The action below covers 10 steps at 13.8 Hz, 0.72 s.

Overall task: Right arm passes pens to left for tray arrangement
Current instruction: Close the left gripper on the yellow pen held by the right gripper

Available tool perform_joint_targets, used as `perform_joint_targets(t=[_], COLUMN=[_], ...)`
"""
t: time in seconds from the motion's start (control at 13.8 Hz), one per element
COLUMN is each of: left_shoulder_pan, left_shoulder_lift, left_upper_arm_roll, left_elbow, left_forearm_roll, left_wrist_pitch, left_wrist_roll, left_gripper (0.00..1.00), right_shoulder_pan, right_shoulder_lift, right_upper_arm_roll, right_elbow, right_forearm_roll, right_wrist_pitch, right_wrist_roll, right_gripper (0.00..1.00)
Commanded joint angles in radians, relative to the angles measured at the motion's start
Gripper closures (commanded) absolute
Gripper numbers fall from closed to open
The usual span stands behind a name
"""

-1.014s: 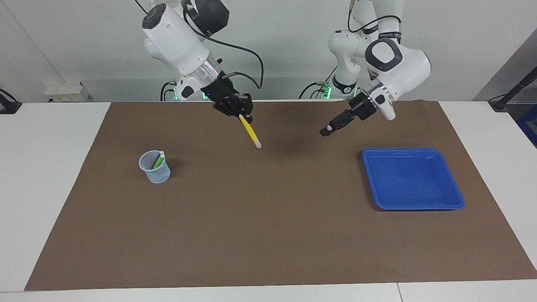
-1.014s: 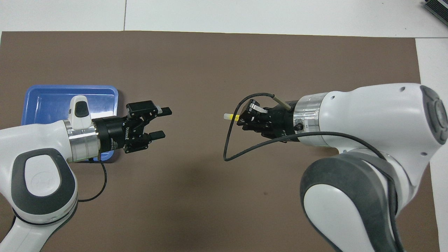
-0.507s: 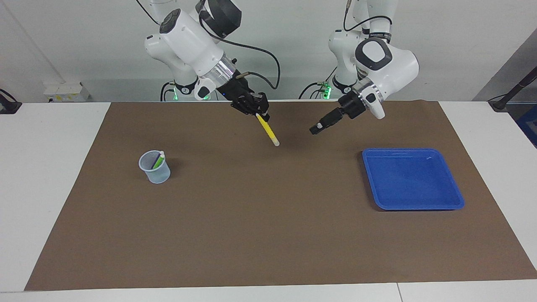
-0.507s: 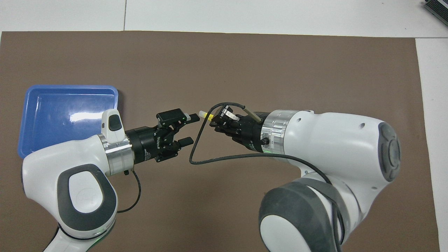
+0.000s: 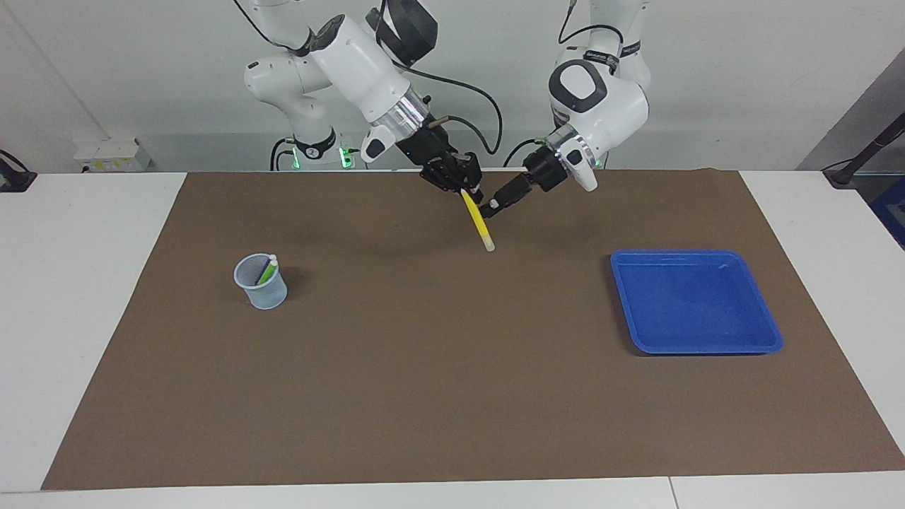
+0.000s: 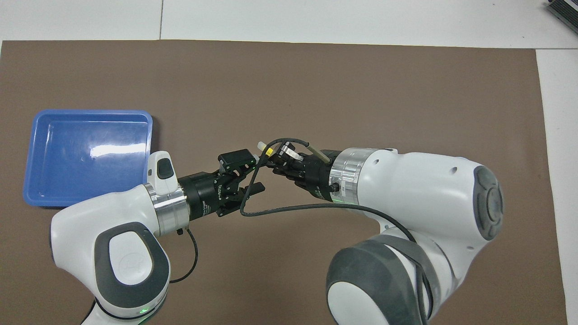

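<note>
You see the right gripper (image 5: 463,185) pinching the slim yellow pen (image 5: 478,224) by its top, over the matte brown mat (image 5: 424,367); its whitish tip slants down toward the glossy blue tray (image 5: 767,332). The left gripper (image 5: 489,208), jaws spread, flanks the pen's shaft.

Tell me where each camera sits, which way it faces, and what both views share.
Facing view: high across the table, looking at both robots; the arms show in part, plus the cup.
Overhead view: above the robots' end, looking steeply down; forearms show, cup hidden.
Shared: the right claw holding the yellow pen, the open left claw at the pen, the blue tray.
</note>
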Motion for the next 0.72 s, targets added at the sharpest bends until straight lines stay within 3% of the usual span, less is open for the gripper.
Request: perform_joint_targets(t=[0.0,0.36,0.65], left_shoulder_pan=[-0.014,-0.006,-0.005], left_shoulder_lift=[-0.030,-0.024,-0.004], left_upper_arm_roll=[0.012,0.012,0.013], left_elbow=[-0.024,-0.002,0.024], left_forearm_roll=[-0.034,-0.106,-0.151], left_wrist_pitch=[0.016,0.016,0.022], left_wrist_roll=[0.007,0.009,0.012], left_gripper=[0.18,0.18,0.27], right_shoulder_pan=[0.002,0.002,0.002], right_shoulder_lift=[-0.018,-0.018,-0.021], right_upper_arm_roll=[0.000,0.000,0.000], right_elbow=[-0.024,-0.024,-0.027], right_forearm_roll=[0.023,0.023,0.023], right_wrist_pitch=[-0.001,-0.003,-0.003], right_wrist_roll=[-0.011,-0.011,-0.011], right_gripper=[1.00,1.00,1.00])
